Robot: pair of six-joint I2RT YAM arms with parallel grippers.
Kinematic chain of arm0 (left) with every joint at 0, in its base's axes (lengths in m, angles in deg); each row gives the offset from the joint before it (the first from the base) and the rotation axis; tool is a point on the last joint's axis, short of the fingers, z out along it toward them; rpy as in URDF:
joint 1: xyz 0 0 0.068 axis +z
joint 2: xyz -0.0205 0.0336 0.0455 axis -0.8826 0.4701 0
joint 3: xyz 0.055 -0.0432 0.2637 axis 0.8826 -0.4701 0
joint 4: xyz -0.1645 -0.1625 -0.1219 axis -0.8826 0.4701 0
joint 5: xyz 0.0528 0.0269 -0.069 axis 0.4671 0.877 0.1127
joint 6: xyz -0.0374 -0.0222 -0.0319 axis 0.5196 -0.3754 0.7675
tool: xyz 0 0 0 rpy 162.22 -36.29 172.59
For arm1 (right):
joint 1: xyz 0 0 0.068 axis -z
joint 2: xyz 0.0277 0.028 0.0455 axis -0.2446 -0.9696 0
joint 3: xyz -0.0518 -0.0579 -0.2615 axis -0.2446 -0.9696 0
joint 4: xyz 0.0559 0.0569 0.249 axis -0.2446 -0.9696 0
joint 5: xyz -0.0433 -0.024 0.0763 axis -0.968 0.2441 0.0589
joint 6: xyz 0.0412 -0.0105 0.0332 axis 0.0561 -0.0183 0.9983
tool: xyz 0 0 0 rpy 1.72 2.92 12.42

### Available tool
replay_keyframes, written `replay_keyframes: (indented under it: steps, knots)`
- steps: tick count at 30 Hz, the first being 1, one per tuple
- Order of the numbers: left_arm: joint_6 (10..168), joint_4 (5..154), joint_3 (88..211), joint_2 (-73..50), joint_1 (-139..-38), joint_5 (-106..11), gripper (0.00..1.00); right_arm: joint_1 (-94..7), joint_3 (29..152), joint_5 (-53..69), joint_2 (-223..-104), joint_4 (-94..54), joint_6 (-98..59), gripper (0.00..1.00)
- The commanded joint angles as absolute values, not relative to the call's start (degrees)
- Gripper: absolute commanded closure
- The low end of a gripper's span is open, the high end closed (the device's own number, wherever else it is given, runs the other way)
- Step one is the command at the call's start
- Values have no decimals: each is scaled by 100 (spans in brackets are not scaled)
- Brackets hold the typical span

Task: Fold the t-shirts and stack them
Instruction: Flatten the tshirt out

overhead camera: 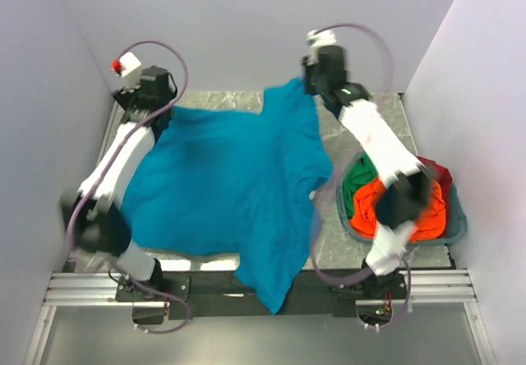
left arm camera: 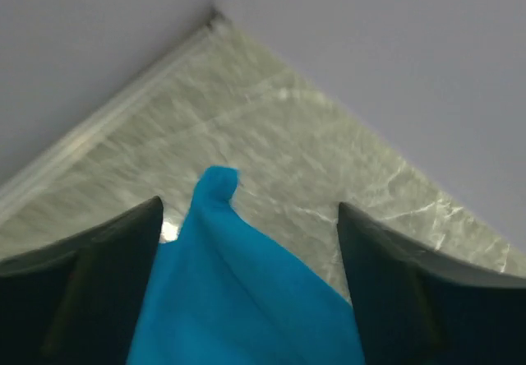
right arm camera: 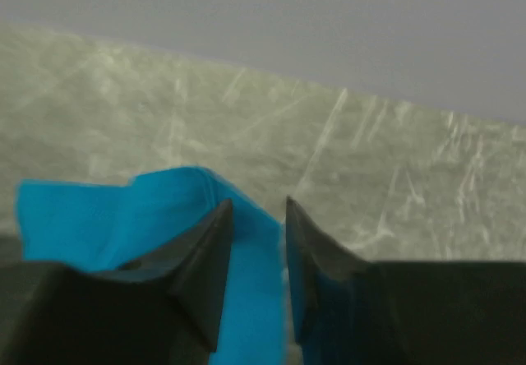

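Note:
A teal-blue t-shirt [overhead camera: 230,184] lies spread over the table, one sleeve hanging past the near edge. My left gripper [overhead camera: 158,110] is at the shirt's far left corner. In the left wrist view it [left arm camera: 248,209] is open, with a curled corner of the shirt [left arm camera: 215,186] lying loose between the wide-apart fingers. My right gripper [overhead camera: 311,85] is at the far middle, starting to open on the shirt's far right corner, which is lifted a little. In the right wrist view it [right arm camera: 257,205] has its fingers close together with teal cloth [right arm camera: 99,217] between them.
A teal-grey basket [overhead camera: 456,225] stands at the right under my right arm, holding orange-red [overhead camera: 370,202], green [overhead camera: 357,180] and dark red [overhead camera: 440,176] shirts. Walls close in at the back and on both sides. Marbled table [overhead camera: 386,118] shows at the far right.

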State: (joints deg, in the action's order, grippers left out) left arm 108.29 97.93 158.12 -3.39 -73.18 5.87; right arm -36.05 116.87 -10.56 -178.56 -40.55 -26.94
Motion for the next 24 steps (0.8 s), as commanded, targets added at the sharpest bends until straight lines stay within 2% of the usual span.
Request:
replay_keyframes:
  steps: [1,2,4,5,7,15,24]
  knots:
    - [11147,9747,16582,772,-6848,-751,1,-3446,13111,-706,-19223,-4328,-2908,57]
    - [11313,10237,17420,1533,-6794,-778,1,-3455,13537,-802,-19888,-4835,-2839,44]
    - [11446,11294,18085,2319,-6715,-577,0,-3455,14389,-891,-20324,-5121,-2777,30]
    - [11490,11480,18366,2427,-6706,-367,1,-3472,14481,-969,-20447,-5252,-2768,15]
    - [11473,11517,18282,2447,-6679,-312,1,-3516,14099,-962,-20318,-5166,-2742,14]
    - [11762,10647,16191,979,-6644,-1112,0,-3691,11348,-539,-18578,-4261,-2003,11]
    - [12211,10963,15101,-233,-6644,-1481,1,-3885,9923,-654,-17558,-4243,-1362,11]
